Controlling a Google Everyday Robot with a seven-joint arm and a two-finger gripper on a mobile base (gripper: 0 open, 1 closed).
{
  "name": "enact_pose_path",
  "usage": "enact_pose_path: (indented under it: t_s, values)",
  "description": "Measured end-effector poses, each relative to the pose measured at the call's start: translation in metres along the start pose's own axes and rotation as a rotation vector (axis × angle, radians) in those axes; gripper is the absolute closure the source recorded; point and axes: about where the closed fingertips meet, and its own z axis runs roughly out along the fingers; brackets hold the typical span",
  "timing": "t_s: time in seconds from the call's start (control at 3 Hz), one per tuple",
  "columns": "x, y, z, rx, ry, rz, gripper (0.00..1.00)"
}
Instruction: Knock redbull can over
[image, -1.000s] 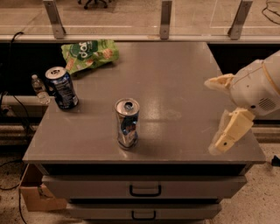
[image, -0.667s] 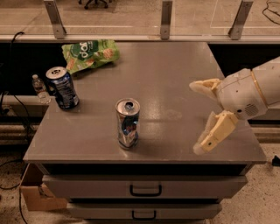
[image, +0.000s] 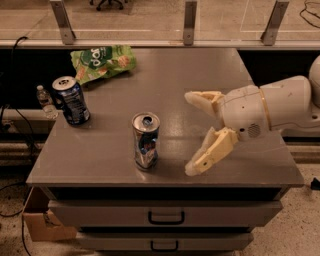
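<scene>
The redbull can, slim, dented and silver with blue and red markings, stands upright near the front middle of the grey table. My gripper comes in from the right at can height, open, with one cream finger behind and one finger in front. Its tips are a short way to the right of the can and do not touch it.
A wider dark blue can stands upright at the table's left edge. A green snack bag lies at the back left. A small water bottle stands beyond the left edge. Drawers are below the front edge.
My gripper has moved left across the table toward the redbull can. The can has not moved.
</scene>
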Motion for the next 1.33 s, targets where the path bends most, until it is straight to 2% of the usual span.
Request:
enact_pose_path:
  t_s: [0.67,1.33]
  values:
    - [-0.021,0.015,0.036,-0.007,-0.047,-0.02,0.0]
    - [-0.024,0.019,0.064,-0.02,-0.096,-0.039,0.0]
